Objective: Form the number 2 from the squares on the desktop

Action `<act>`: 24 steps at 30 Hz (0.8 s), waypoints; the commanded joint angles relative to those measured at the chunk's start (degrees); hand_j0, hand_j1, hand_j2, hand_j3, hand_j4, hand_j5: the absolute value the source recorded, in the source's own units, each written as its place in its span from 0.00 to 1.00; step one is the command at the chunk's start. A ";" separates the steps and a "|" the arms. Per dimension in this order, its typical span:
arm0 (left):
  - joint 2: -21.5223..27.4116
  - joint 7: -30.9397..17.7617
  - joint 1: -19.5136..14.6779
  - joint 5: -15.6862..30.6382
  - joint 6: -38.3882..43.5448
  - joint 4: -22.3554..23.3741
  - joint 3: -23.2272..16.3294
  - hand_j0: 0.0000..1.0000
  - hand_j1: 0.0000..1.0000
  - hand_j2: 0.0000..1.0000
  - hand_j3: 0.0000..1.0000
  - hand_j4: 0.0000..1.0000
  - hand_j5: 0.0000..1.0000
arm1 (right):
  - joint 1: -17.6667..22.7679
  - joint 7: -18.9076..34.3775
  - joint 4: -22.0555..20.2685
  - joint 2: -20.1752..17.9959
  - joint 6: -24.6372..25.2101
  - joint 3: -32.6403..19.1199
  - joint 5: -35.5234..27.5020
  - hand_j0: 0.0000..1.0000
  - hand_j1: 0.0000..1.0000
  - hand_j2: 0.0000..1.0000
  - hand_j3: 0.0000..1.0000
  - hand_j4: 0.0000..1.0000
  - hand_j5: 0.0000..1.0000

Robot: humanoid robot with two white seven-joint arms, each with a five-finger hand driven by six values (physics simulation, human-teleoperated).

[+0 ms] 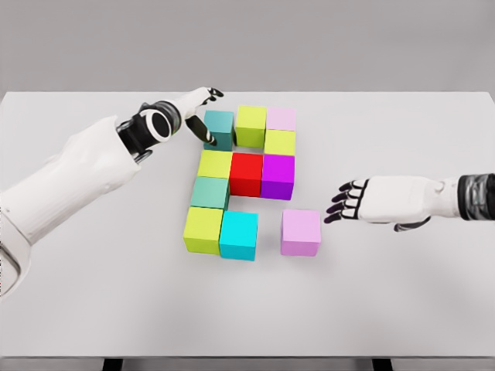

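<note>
Coloured cubes sit on the white table [93,309]. The top row holds a teal cube [220,129], a lime cube [251,124] and a pale pink cube [281,119], with a yellow-green cube [280,142] below the pink one. The middle row has a yellow cube [214,164], a red cube [247,172] and a purple cube [278,175]. Lower down are a sea-green cube [209,193], a lime cube [203,229] and a cyan cube [238,235]. A lilac cube [301,232] stands apart at the right. My left hand [203,116] is open, fingers touching the teal cube's left side. My right hand [348,202] is open, just right of the lilac cube.
The table's front edge runs along the bottom, with dark legs [112,363] showing beneath it. A grey wall stands behind the far edge.
</note>
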 commanded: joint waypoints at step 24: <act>6.86 -0.39 -1.41 -0.68 -7.13 3.91 -0.14 1.00 1.00 1.00 1.00 1.00 1.00 | -1.32 -0.02 -0.02 1.75 0.13 1.23 -0.31 1.00 1.00 1.00 1.00 1.00 1.00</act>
